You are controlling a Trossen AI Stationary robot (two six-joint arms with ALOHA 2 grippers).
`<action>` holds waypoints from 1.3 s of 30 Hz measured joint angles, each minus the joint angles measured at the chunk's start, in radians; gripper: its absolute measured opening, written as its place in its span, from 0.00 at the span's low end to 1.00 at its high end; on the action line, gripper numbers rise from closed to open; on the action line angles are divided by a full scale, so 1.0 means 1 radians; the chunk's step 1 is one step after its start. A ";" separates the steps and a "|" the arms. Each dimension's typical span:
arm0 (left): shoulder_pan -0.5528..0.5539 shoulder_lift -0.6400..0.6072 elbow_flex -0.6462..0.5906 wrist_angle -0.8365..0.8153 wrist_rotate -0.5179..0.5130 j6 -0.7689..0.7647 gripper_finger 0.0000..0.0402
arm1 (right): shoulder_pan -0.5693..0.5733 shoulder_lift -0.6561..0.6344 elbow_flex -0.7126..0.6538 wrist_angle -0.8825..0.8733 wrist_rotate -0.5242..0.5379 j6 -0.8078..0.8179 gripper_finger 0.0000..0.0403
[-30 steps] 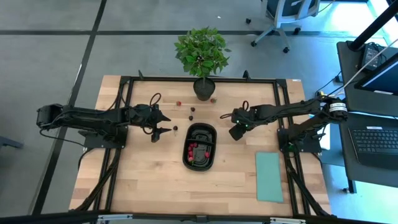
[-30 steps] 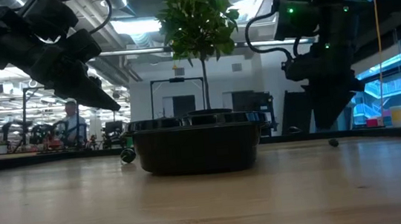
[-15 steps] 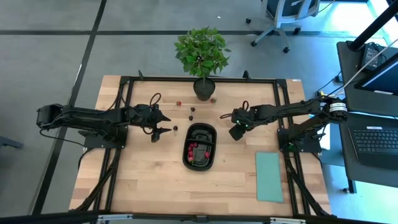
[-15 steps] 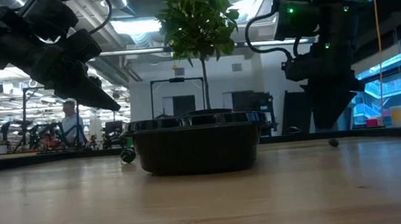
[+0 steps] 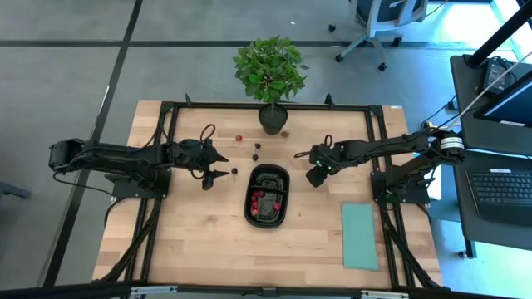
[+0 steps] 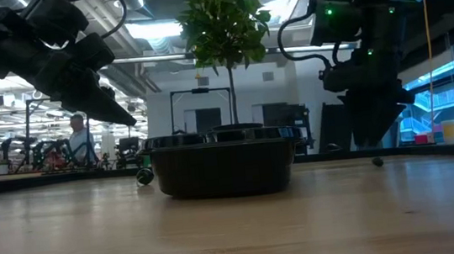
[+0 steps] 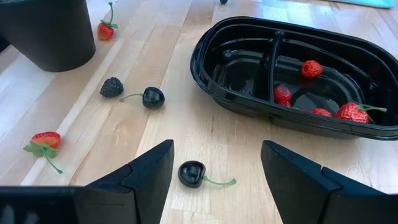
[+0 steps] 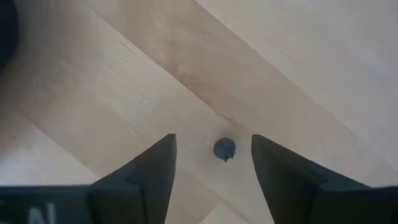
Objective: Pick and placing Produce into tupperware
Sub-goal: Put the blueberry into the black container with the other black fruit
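Grey floor [image 5: 66, 66] crossed by dark lines is surrounding the table. An office chair [image 5: 384, 21] is standing at upper right; a laptop [image 5: 505, 188] is sitting at right.

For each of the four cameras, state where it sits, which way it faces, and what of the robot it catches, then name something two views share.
High view: overhead, looking straight down on the table; both arms show, left gripper and right gripper flanking the black tray.
Low view: at tabletop height, looking level across; both arms hang in from above.
Left wrist view: looks past its open fingers at a dark cherry and the tray.
Right wrist view: looks down between open fingers at a small dark berry.
Shared: the tray appears in the high, low and left wrist views.
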 joint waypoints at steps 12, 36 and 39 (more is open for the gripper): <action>0.000 0.000 0.000 0.000 0.000 0.000 0.59 | 0.000 0.000 -0.006 -0.014 0.000 0.028 0.45; 0.000 0.000 0.000 0.000 0.000 0.000 0.59 | 0.000 0.037 -0.087 0.088 -0.010 0.028 0.45; 0.000 0.000 0.000 0.000 0.000 0.000 0.59 | 0.000 0.067 -0.083 0.093 -0.007 0.025 0.45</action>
